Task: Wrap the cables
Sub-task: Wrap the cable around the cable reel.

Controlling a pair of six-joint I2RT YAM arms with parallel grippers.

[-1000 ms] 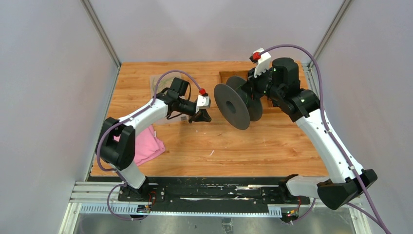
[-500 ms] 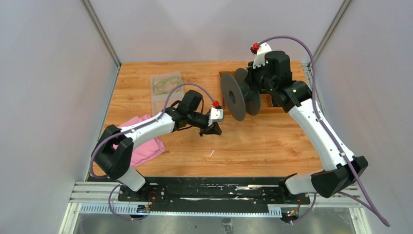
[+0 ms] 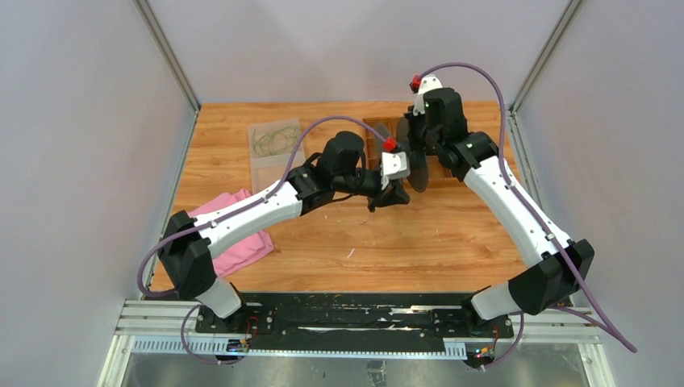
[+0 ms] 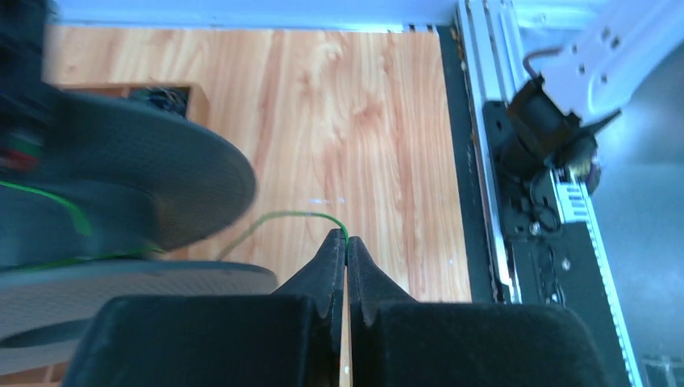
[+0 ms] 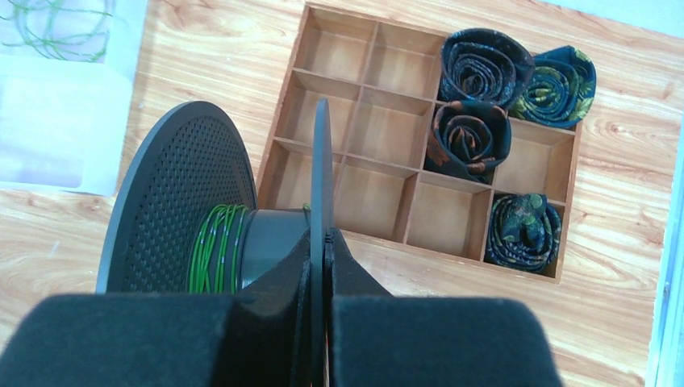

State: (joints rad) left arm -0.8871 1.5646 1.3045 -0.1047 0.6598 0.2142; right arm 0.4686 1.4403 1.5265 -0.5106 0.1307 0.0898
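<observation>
**Cable lead vs. spool axis**

Spool (image 5: 181, 201): right gripper (image 5: 324, 239) clamped on one flange rim, axis roughly level, pointing across toward the left arm. Left gripper (image 4: 347, 242): fingers together, pinching the cable (image 4: 286, 216) just beside the other flange. The cable runs from the fingertips to the hub, which carries a few green turns. Judgement: the left arm guides the next wrap.

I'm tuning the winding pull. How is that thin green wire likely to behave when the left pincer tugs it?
Probably floppy: the green wire bows in a slack arc between the shut left pincer and the black spool. Likely very light, being so fine. It may slip out, since only the pincer's tips pinch it.
</observation>
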